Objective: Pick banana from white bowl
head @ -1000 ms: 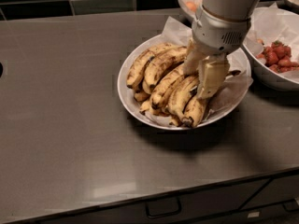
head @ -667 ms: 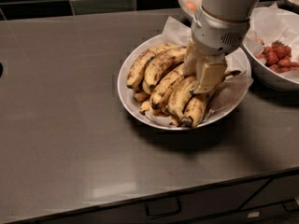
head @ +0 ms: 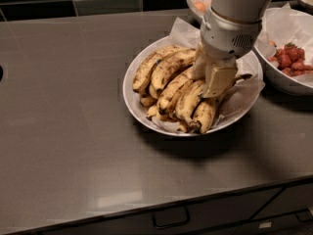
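The white bowl (head: 129, 96), wide, shallow and lined with crinkled white paper, stands on the dark counter right of centre and holds several overripe, brown-speckled bananas. My gripper (head: 213, 76) reaches down from the upper right into the right half of the bowl and rests among the bananas there. A long speckled banana (head: 204, 113) with a dark tip runs out from under it toward the bowl's front rim. The gripper hides the bananas' upper ends on that side.
A white bowl of red strawberries (head: 287, 83) stands close to the right. A white bowl of orange fruit (head: 196, 5) is behind, partly hidden by the arm. The dark counter (head: 63, 121) stretches left and forward to its front edge, with drawers below.
The gripper stays down in the bowl's right side, almost in the same place. The bananas have not visibly moved.
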You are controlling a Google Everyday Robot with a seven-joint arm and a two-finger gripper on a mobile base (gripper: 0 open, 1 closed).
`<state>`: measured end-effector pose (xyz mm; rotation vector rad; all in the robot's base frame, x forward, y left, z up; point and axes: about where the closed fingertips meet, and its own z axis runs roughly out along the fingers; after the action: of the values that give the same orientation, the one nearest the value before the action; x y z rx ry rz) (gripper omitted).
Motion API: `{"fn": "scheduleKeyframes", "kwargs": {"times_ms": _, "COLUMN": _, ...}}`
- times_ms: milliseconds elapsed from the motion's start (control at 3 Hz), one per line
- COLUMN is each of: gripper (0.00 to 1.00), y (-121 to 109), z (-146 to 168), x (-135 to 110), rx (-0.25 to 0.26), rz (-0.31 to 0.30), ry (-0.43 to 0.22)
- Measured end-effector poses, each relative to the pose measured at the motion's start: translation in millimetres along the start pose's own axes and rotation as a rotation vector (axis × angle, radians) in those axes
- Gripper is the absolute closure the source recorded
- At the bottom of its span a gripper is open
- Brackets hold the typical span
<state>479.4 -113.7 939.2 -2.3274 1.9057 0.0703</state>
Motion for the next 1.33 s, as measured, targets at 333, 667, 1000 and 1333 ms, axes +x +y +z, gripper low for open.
{"fn": "scheduleKeyframes", "kwargs": {"times_ms": 333, "gripper": 1.00, "y": -7.5, "z": -0.7, "x": -2.7, "rx": 0.035, "rz": -0.001, "ry": -0.010}}
{"fn": "scheduleKeyframes", "kwargs": {"times_ms": 667, "gripper": 1.00, "y": -1.9, "z": -12.9, "x": -6.2, "rx": 0.114, "rz": -0.030, "ry": -0.073}}
{"fn": "scheduleKeyframes", "kwargs": {"times_ms": 1000, "gripper": 1.00, "y": 7.9, "z": -28.4, "x": -9.4, "rx": 0.190, "rz": -0.058, "ry": -0.126}}
{"fn": "scheduleKeyframes", "kwargs": {"times_ms": 1333, "gripper": 1.00, "y": 16.2, "z": -39.4, "x": -11.2, "rx": 0.238, "rz": -0.074, "ry": -0.157}}
